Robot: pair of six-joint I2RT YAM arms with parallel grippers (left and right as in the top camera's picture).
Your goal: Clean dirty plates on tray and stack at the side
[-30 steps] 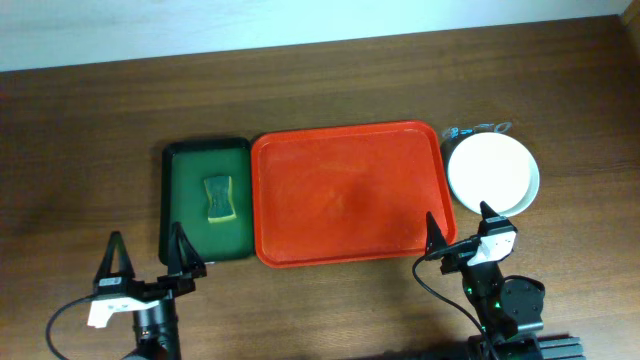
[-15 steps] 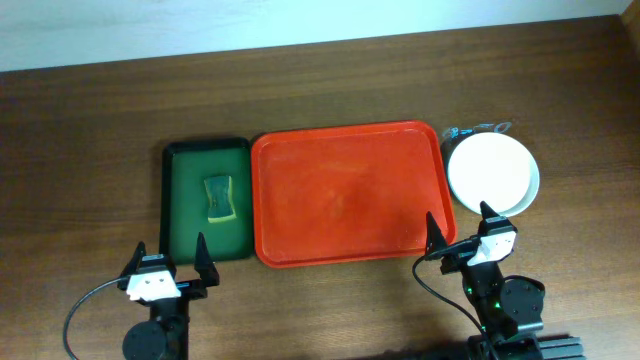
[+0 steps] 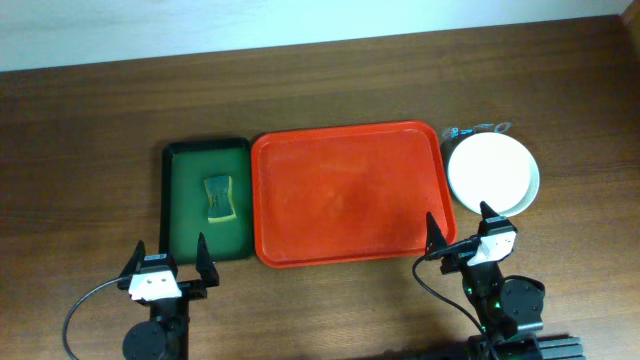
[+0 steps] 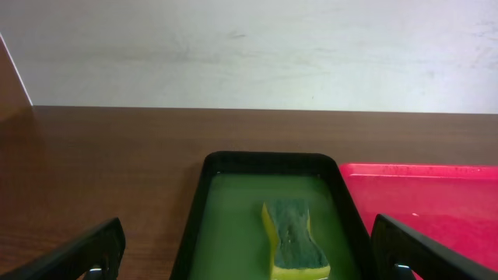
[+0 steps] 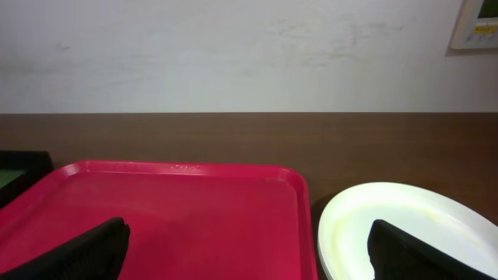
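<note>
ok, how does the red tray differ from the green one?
The red tray is clearly larger than the green tray. The green tray holds a yellow-green sponge; the red tray carries nothing. Both are rectangular with rounded corners and raised rims, side by side.

The large tray (image 3: 345, 195) lies at the middle of the table (image 3: 90, 150). Just beside its left edge sits a small tray (image 3: 206, 145) — a sponge (image 3: 219, 198) lies in it, near the middle. The plates (image 3: 490, 172) sit stacked on the table, just right of the large tray's far right corner — whether touching its rim, I cannot tell.
</note>
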